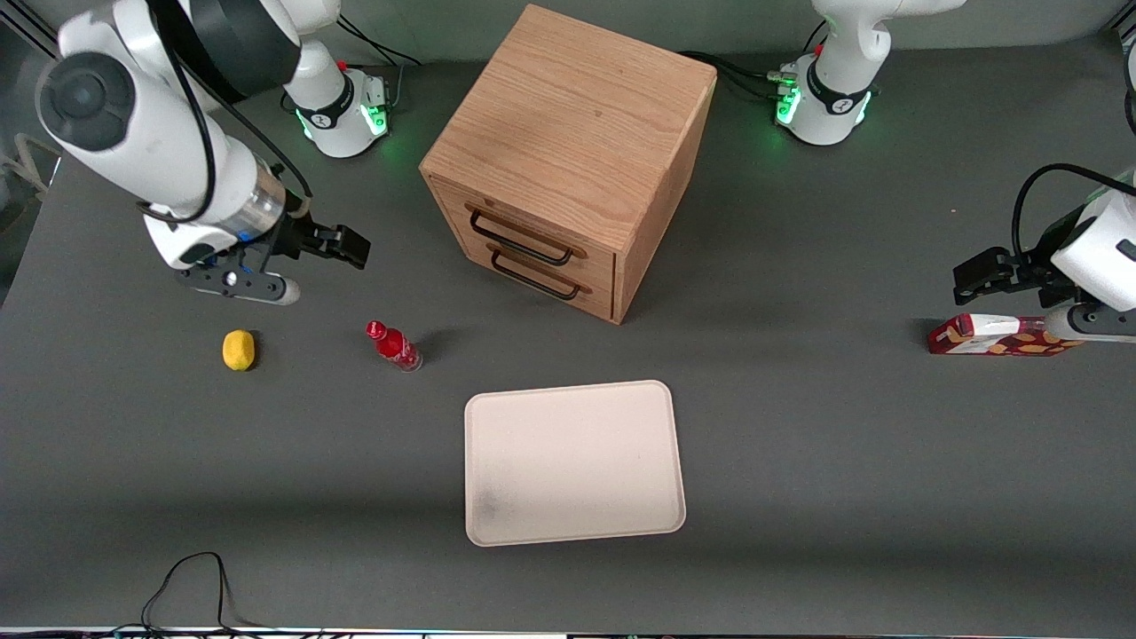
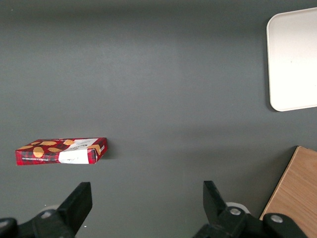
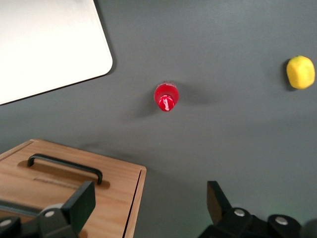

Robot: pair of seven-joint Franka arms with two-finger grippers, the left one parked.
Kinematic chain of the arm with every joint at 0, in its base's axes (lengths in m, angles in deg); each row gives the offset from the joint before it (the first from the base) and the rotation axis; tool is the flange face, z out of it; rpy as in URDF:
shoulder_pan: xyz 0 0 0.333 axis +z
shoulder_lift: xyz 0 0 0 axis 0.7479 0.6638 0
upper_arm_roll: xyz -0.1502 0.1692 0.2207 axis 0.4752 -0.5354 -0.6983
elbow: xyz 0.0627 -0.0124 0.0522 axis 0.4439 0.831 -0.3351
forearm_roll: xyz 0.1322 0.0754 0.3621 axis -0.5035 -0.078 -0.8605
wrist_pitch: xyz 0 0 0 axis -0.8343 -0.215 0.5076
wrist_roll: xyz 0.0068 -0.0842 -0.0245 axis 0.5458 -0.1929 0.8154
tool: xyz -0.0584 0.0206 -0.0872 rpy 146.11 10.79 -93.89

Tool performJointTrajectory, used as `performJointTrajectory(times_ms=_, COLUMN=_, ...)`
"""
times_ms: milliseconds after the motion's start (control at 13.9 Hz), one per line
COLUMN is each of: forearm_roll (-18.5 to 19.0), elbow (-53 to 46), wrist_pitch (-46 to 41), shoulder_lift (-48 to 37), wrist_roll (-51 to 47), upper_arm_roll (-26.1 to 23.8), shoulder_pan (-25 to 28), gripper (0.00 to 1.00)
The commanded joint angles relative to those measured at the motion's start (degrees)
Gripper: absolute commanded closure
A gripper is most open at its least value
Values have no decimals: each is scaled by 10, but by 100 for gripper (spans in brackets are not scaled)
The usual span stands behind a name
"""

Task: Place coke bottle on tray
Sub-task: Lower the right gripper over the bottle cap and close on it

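Your coke bottle stands upright on the grey table, untouched, with its red cap uppermost; from the right wrist camera you look almost straight down onto that cap. It sits between the lemon, which lies toward the working arm's end of the table, and the tray, which lies nearer to the front camera than the bottle and apart from it. Nothing rests on the tray; you can see only a faint grey smudge near one corner. The wooden drawer cabinet stands farther from the front camera than both bottle and tray, turned at an angle, its two drawers shut and their dark handles facing the table's middle.

Your gripper hangs in the air above the table, farther from the front camera than the bottle and the lemon, well clear of both. In the right wrist view its fingers stand wide apart with nothing between them, and the bottle shows ahead of them.

Toward the parked arm's end of the table a flat red carton with orange patterns lies on the surface, well apart from everything else.
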Motion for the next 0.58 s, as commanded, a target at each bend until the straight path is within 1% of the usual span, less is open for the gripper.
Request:
performJointTrajectory(times_ms=0, forearm_roll=5, elbow=54, wrist_pitch=63, shoulder_lift=3, wrist_roll=37, upper_arm_roll=7, shoulder_pan=4, gripper=0)
performJointTrajectory(times_ms=72, forearm_roll=7, elbow=60, wrist_pitch=78, shoulder_lift=15, wrist_roll=57, upper_arm_roll=7, shoulder_pan=2, gripper=0)
performJointTrajectory(times_ms=288, forearm_roll=13, elbow=68, wrist_pitch=114, shoulder_lift=54, wrist_roll=75, upper_arm_roll=12, shoulder_pan=2, gripper=0)
performJointTrajectory(times_ms=504, forearm_roll=20, elbow=127, wrist_pitch=192, shoulder_lift=58, wrist_roll=91, upper_arm_roll=22, shoulder_pan=3, gripper=0)
